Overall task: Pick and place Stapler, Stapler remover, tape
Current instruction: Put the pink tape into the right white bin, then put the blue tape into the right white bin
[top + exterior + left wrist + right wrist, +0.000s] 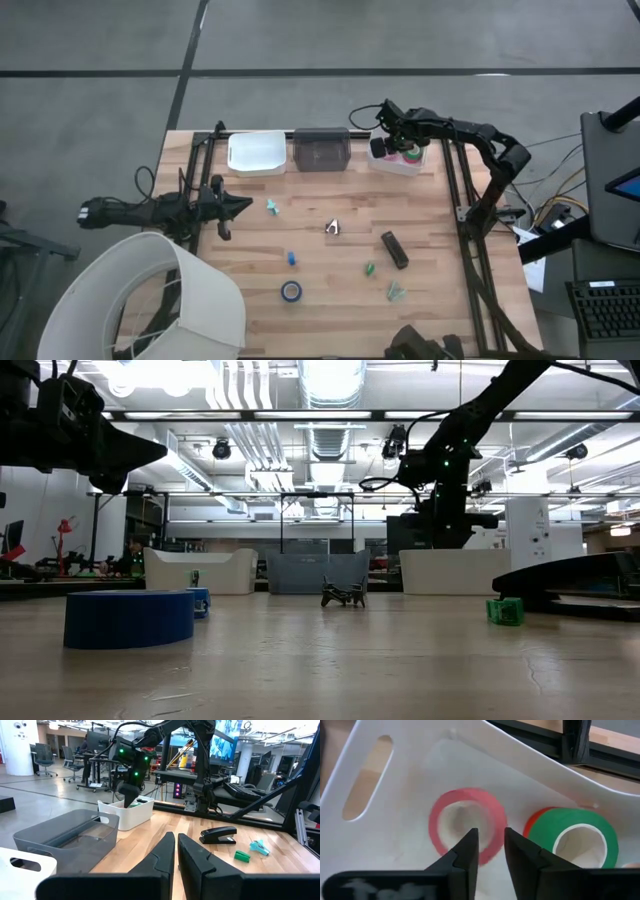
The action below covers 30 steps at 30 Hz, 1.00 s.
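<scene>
My right gripper (490, 849) is open by a narrow gap and points down into the far-right white bin (398, 163). It stands just above a pink tape roll (467, 822) lying flat on the bin floor. Beside that roll a green roll (580, 837) rests on a red one (536, 822). A blue tape roll (291, 291) lies flat near the table's near edge. The black stapler (394, 249) lies right of centre, and the silvery staple remover (333, 228) sits mid-table. My left gripper (243, 207), shut, hovers over the table's left side.
A second white bin (256, 152) and a grey bin (322, 150) line the far edge. A teal piece (271, 207), a small blue piece (291, 258), a green piece (369, 269) and a teal-green piece (396, 292) are scattered about. A white lampshade (165, 300) covers the near-left corner.
</scene>
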Each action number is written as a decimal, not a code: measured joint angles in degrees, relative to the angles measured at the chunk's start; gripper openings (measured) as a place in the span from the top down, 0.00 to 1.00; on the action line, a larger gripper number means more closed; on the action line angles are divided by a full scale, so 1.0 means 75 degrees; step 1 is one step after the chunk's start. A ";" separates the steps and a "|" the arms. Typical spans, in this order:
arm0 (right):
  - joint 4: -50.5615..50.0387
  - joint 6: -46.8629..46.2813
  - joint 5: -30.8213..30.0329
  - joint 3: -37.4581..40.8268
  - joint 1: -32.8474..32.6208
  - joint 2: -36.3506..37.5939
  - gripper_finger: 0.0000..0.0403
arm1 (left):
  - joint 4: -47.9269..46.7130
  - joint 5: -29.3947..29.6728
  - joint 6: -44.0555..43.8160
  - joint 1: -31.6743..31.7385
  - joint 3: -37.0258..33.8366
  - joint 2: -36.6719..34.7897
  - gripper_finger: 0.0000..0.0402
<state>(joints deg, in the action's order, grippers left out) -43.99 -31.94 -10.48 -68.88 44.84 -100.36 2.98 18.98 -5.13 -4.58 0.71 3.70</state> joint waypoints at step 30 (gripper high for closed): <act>-0.0422 0.0354 0.0664 -0.1729 -0.1091 0.0117 0.68 | 0.0000 0.0001 0.0000 0.0000 0.0000 0.0000 0.94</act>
<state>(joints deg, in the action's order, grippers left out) -47.15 -29.29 -5.50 -81.85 36.66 -99.48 2.98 18.99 -5.13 -4.58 0.71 3.70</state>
